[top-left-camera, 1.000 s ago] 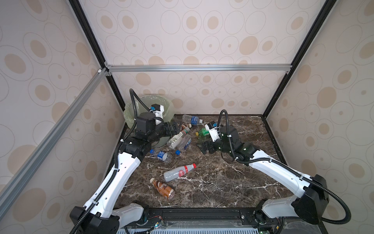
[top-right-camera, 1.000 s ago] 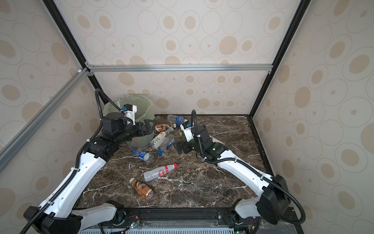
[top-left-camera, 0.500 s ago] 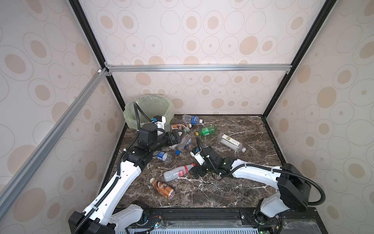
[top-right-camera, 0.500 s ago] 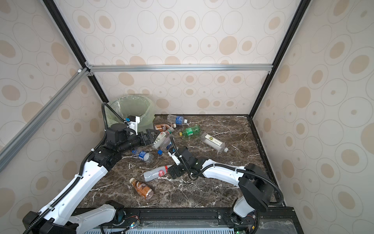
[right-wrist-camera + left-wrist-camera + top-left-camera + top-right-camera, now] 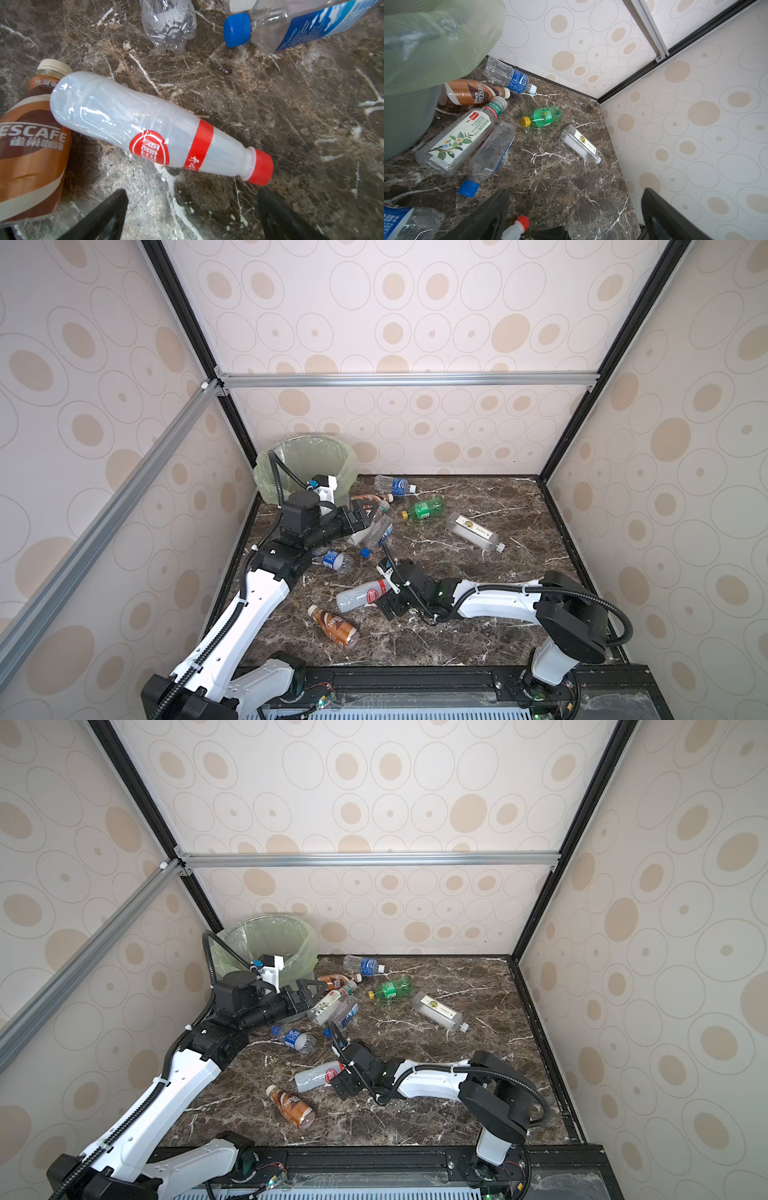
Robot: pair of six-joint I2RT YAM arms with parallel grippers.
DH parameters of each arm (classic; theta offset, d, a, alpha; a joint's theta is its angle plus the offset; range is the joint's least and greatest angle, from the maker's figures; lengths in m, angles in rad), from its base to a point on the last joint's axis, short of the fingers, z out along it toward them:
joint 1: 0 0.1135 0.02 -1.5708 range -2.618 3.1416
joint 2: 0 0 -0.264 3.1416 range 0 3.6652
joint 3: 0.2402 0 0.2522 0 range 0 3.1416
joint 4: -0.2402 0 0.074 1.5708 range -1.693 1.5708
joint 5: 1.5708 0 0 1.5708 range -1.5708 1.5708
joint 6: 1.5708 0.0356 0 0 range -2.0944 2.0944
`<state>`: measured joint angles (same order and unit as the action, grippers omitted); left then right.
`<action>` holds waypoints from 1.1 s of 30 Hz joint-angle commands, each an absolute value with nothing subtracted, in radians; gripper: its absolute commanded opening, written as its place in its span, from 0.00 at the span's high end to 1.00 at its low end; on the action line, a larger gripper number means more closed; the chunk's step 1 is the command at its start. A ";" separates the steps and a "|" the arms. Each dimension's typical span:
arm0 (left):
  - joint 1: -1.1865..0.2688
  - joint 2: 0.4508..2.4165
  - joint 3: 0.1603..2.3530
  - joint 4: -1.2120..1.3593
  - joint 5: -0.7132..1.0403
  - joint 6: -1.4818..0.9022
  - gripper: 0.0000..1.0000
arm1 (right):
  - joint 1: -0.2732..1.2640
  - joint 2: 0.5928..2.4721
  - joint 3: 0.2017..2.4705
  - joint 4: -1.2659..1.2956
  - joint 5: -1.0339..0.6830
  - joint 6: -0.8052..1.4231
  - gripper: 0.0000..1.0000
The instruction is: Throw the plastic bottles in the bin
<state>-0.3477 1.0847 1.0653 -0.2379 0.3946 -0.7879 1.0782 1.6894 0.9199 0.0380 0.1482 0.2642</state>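
Bright, even, diffuse light with faint shadows — glare streaks on the white bottle point(image 5: 108, 116); wide-angle edges bend

a robot test cell in a lab, not a lived-in room: wall panels point(image 5: 395, 323) papered with beige ovals box in a small marble-look worktop point(image 5: 457, 647), set in a frame of black posts point(image 5: 606, 360) and bare aluminium rails point(image 5: 407, 379) (the same pattern on every side, in both top views). two white arms, the left arm point(image 5: 232, 626) and the right arm point(image 5: 498, 608), stand on a black base rail point(image 5: 415, 676) along the near edge, ribbed cables point(image 5: 626, 624) looping free. a lined bin point(image 5: 270, 489) sits in the far left corner, with loose plastic bottles point(image 5: 424, 508) strewn on the worktop
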 commanded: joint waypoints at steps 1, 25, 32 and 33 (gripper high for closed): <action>-0.332 1.085 1.065 -0.193 0.415 -0.823 0.01 | 1.092 1.720 0.942 0.071 0.222 0.275 0.00; -0.281 1.074 1.021 -0.217 0.425 -0.819 0.01 | 1.045 1.872 1.098 -0.017 0.378 0.391 0.00; -0.281 1.065 1.004 -0.238 0.421 -0.810 0.01 | 0.972 1.863 1.114 -0.048 0.338 0.399 0.00; -0.281 1.063 1.002 -0.237 0.421 -0.812 0.01 | 0.963 1.862 1.115 -0.049 0.332 0.403 0.00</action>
<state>-0.2867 1.0863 1.0065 -0.2203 0.4194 -0.8154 0.9813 1.8633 1.0901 -0.0147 0.3389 0.3790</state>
